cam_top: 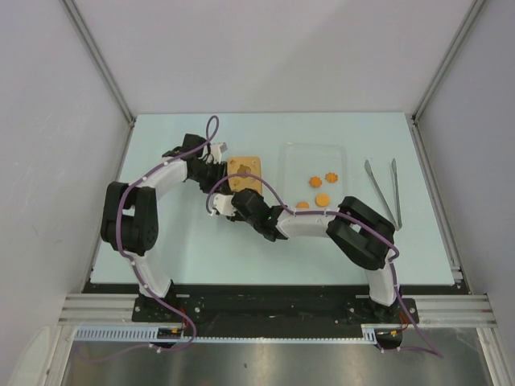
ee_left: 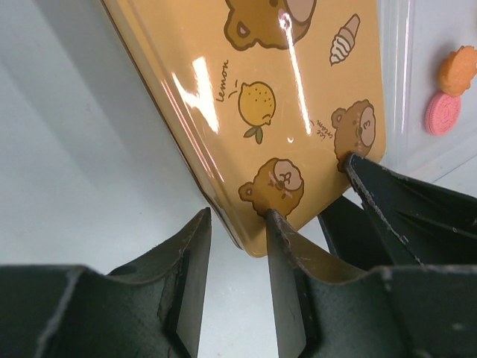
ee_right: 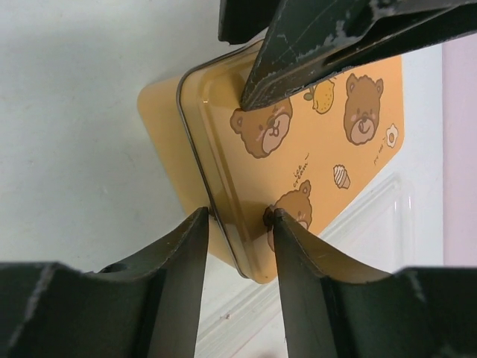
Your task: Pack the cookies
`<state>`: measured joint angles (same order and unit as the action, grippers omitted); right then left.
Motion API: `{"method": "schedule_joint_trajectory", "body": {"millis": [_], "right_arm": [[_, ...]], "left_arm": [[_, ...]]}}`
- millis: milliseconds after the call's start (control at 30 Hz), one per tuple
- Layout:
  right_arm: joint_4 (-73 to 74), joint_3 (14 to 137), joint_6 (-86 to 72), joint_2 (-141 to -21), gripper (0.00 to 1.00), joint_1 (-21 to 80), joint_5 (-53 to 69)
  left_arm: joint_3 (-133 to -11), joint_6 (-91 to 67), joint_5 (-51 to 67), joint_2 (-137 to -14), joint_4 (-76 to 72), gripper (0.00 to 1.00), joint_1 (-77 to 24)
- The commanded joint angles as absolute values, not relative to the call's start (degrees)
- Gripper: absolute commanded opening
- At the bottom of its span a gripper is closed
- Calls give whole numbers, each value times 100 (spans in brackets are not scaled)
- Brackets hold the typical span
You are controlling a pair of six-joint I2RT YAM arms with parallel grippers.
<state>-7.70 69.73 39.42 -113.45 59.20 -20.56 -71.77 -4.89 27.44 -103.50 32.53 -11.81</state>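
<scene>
Orange tin (cam_top: 244, 173) is rim-pinched in my left end effector (ee_left: 237, 214) and right end effector (ee_right: 237, 212), both narrow, I reckon to open it for the cookies (cam_top: 321, 199).

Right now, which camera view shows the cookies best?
Top external: several cookies show together in the clear tray. Left wrist catches only two, orange and pink, at its edge; right wrist shows none.

tin (cam_top: 244, 170): left and near edges lay hidden under the left fingers (cam_top: 217, 161) and right fingers (cam_top: 229, 199); far end cut off in the left wrist view.
orange cookie (ee_left: 458, 68): clipped by the right edge.
cookies (cam_top: 321, 199): surface detail too small from above.
</scene>
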Motion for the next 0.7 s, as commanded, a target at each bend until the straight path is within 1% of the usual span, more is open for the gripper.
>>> {"method": "schedule_joint_trajectory", "body": {"millis": [0, 200, 300, 400, 500, 667], "right_arm": [[-501, 6952, 3753, -11619, 44, 5968, -2030], [-615, 6873, 3788, -11777, 42, 5985, -2126], [-703, 6873, 3832, -11812, 40, 5977, -2180], [-712, 6882, 3832, -11778, 40, 5977, -2180], [-694, 6882, 3797, -11734, 42, 5968, -2171], [-537, 6882, 3683, -11505, 53, 5968, -2153]], "left_arm": [[-7110, -343, 2760, -10099, 3313, 40, -1151], [-7066, -334, 2795, -10099, 3261, 40, -1151], [-7058, -334, 2769, -10142, 3261, 41, -1151], [-7049, -343, 2716, -10178, 3269, 40, -1151], [-7058, -325, 2707, -10230, 3261, 39, -1151], [-7058, -316, 2628, -10283, 3278, 39, -1125]]}}
